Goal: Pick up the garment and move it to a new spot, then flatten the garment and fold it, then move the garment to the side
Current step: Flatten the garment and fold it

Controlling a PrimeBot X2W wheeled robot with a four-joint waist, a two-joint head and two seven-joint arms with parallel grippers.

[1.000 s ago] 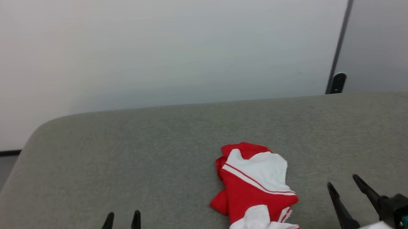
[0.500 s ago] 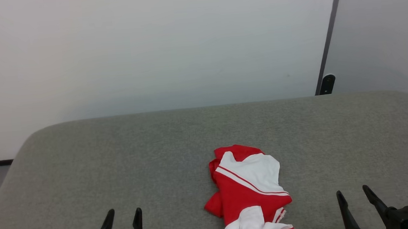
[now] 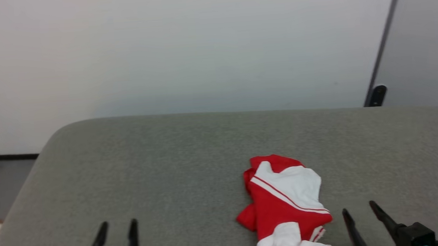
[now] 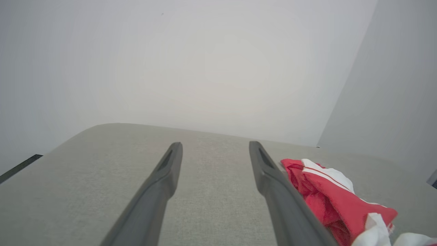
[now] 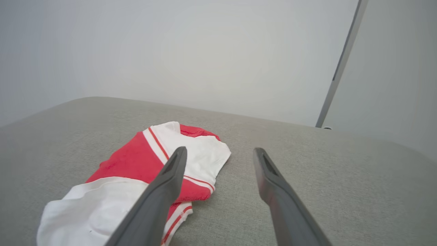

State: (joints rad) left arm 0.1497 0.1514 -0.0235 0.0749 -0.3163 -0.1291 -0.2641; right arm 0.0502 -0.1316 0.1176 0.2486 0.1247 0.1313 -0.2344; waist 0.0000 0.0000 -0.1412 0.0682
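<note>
Lying crumpled — garment [image 3: 283,211], grey cushion [image 3: 168,173] beneath

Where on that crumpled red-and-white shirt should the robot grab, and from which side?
Probably the bunched red fold at the far end of the garment, from above on the right, where the open right gripper sits nearest; the heap stands up there.

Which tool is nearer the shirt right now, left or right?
Right. The right tool sits open just right of the shirt, not touching it. The left tool, also open, sits well off to its left across bare cushion.
</note>
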